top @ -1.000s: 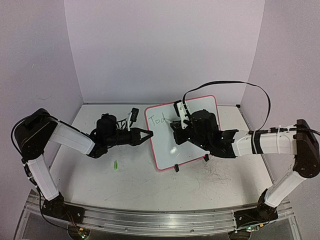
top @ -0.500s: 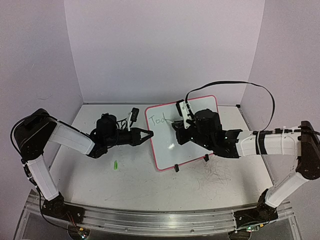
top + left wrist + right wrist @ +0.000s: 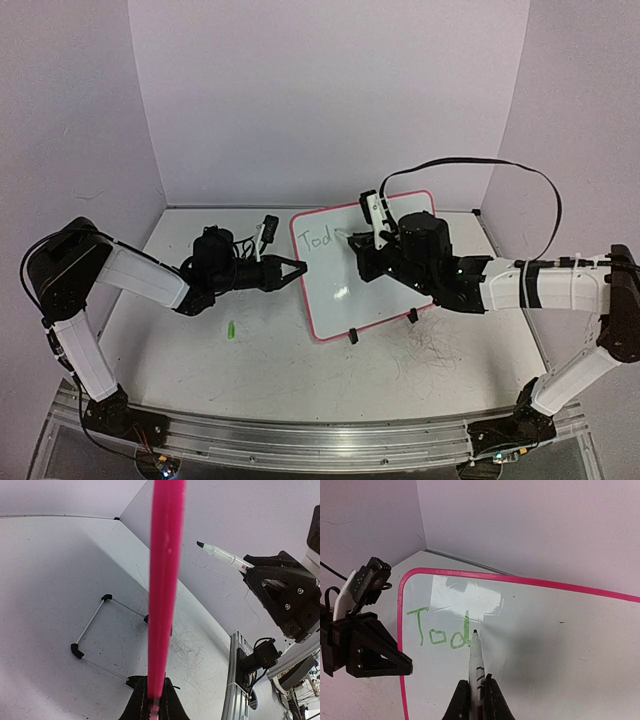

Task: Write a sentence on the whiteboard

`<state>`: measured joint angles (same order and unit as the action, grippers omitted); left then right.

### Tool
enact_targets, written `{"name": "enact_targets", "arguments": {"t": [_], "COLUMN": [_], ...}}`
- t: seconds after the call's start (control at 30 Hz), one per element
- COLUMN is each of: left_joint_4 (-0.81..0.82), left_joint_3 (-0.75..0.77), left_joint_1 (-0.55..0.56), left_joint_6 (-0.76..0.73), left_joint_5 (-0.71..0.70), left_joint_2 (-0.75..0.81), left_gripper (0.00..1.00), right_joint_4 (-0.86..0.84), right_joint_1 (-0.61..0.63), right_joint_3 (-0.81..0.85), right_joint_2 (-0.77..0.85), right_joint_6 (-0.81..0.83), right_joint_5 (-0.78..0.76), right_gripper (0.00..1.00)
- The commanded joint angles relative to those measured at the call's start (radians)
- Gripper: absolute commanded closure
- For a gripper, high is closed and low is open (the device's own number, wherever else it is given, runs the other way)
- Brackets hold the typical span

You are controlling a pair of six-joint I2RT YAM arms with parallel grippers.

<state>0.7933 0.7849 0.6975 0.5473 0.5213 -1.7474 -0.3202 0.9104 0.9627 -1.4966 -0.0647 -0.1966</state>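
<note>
Three green letters, "Tod", make up the sentence (image 3: 440, 635) on the whiteboard (image 3: 545, 645), and they sit in the board's 10 o'clock corner, just inside the pink rim (image 3: 400, 630).

In the top view the whiteboard (image 3: 340, 295) rests on the grey surface (image 3: 200, 380) a little toward 1 o'clock from the middle. It is turned askew, and two black clip feet (image 3: 353, 336) show along its 6 o'clock edge.

The left arm (image 3: 140, 275) comes in from 9 o'clock. Its jaws are clenched on the rim at the board's 9 o'clock edge; in the left wrist view the pink rim (image 3: 165, 580) runs straight up out of them.

The right arm (image 3: 540, 288) reaches across from 3 o'clock over the board. Its jaws are clamped on a white marker (image 3: 476, 662) whose dark tip lies just beside the upright stroke of the "d", on its 3 o'clock side. Whether the tip touches the board I cannot tell.

A small green piece (image 3: 231, 329) lies on the surface at 8 o'clock from the board, well apart from it. Thin dark scribbles (image 3: 430, 350) mark the surface at the board's 5 o'clock corner.
</note>
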Motion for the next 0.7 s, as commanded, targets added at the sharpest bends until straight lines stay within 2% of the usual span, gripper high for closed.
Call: {"name": "enact_targets", "arguments": {"t": [0.0, 0.67], "left_joint_4": [-0.018, -0.023], "left_joint_3": [0.026, 0.022], "left_joint_1": [-0.001, -0.002], "left_joint_6": [0.003, 0.001], "left_joint_5": [0.016, 0.016], "left_joint_2": [0.041, 0.052], "left_gripper": [1.0, 1.0], "right_joint_4": [-0.026, -0.025], "right_joint_1": [-0.003, -0.002], "right_joint_3": [0.003, 0.019], "right_joint_2": [-0.019, -0.048], "right_joint_6": [0.009, -0.001], "right_joint_5": [-0.013, -0.084], "right_gripper": [1.0, 1.0]}}
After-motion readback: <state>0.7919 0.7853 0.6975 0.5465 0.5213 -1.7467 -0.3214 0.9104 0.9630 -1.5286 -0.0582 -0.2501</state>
